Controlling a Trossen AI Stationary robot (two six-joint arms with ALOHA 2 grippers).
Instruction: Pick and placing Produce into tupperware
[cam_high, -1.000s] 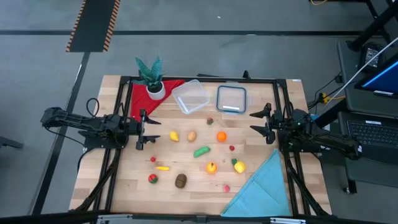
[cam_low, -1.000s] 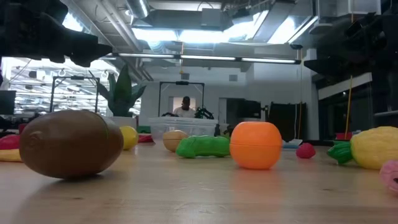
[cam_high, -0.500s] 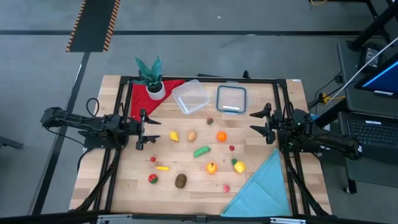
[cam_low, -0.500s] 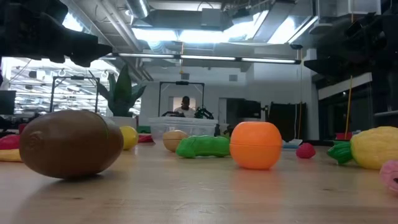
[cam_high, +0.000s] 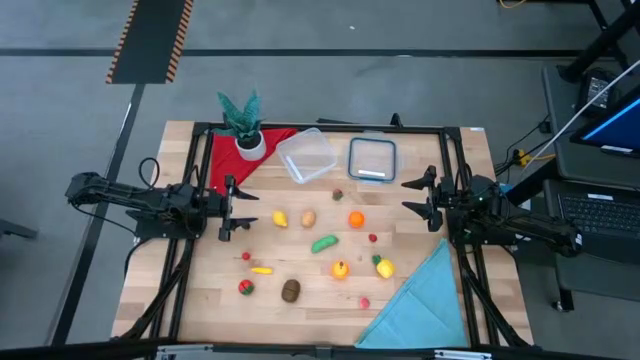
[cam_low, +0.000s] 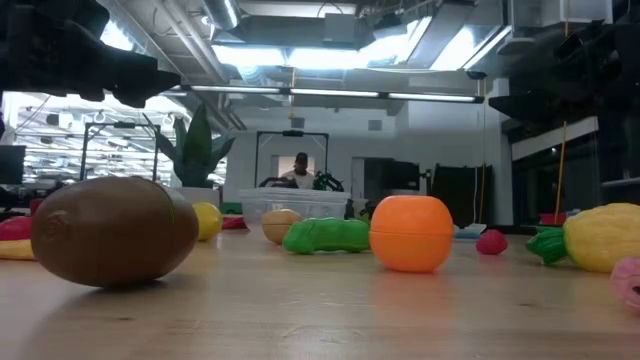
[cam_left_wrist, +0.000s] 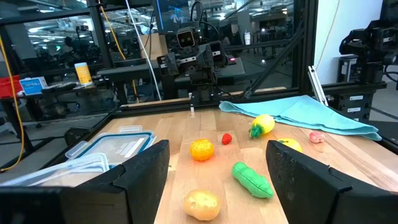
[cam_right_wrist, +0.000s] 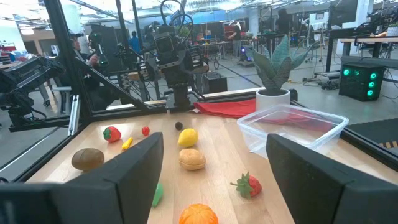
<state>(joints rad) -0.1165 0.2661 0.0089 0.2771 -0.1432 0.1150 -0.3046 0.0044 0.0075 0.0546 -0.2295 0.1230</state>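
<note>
The produce lies scattered on the wooden table: a lemon (cam_high: 280, 218), a potato (cam_high: 308, 218), an orange (cam_high: 355, 220), a green pod (cam_high: 324, 243), a brown kiwi (cam_high: 291, 290), a yellow corn cob (cam_high: 383, 266) and several smaller pieces. The clear tupperware (cam_high: 307, 156) stands at the far middle. My left gripper (cam_high: 229, 210) hovers open at the table's left edge, pointing level toward the produce. My right gripper (cam_high: 414, 196) hovers open at the right edge, facing it. Nothing sits between either pair of fingers (cam_left_wrist: 143, 180) (cam_right_wrist: 130, 180).
A flat lid with a blue-grey rim (cam_high: 372, 160) lies right of the tupperware. A potted plant (cam_high: 243, 125) stands on a red cloth (cam_high: 225, 158) at the far left. A blue cloth (cam_high: 420, 300) covers the near right corner. A black frame (cam_high: 320, 127) rims the table.
</note>
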